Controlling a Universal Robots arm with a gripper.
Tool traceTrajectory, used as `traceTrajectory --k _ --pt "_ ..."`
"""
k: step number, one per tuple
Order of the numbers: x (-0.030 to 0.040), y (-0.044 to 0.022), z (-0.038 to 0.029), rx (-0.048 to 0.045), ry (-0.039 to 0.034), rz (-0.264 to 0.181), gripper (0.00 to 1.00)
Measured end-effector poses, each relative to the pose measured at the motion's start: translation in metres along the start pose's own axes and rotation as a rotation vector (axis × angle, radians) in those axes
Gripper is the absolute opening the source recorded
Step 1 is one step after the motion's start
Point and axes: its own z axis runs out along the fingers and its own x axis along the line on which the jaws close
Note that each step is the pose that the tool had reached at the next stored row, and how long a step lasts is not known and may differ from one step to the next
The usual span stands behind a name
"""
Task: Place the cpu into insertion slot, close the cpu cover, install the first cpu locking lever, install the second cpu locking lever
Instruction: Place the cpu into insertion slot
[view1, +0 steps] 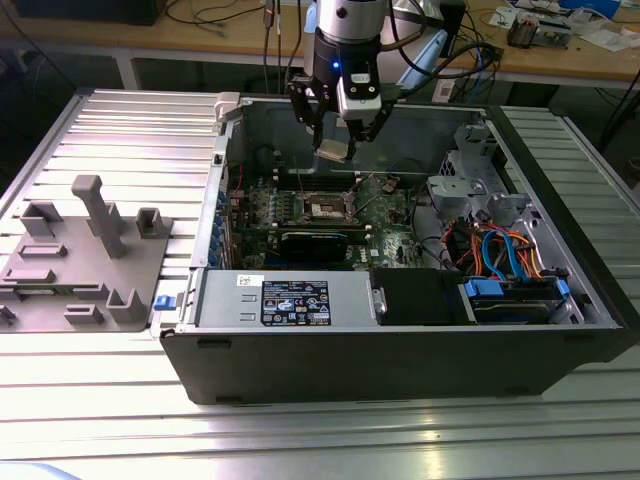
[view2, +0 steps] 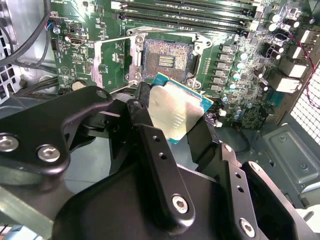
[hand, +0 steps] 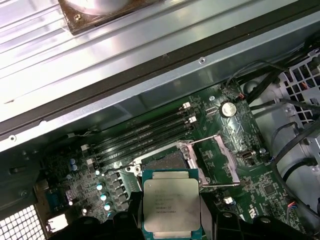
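Observation:
My gripper (view1: 341, 138) hangs inside the open computer case, shut on the cpu (view1: 333, 151), a small square chip with a silver top. It holds the chip by two opposite edges, tilted, in the air above the green board. In both wrist views the cpu (view2: 177, 112) (hand: 171, 205) sits between the black fingers (view2: 143, 102). The insertion slot (view2: 167, 60) (hand: 167, 161) lies open on the board beneath, its dark centre bare. The cpu cover (view2: 112, 61) (hand: 223, 159) is swung back beside the socket. Thin wire levers (hand: 218, 185) stand free at its edge.
Long memory slots (hand: 145, 131) run beside the socket. A black graphics card (view1: 315, 243) lies nearer the case front, with the power supply (view1: 285, 300) and a drive bay with coloured cables (view1: 500, 250). A grey fixture (view1: 85, 250) rests on the ribbed table at the exterior view's left.

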Motion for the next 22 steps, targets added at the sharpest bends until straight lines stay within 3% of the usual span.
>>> traceTrajectory --k 22 --pt "0.0000 0.0000 0.0004 -0.0010 -0.0043 0.061 0.54"
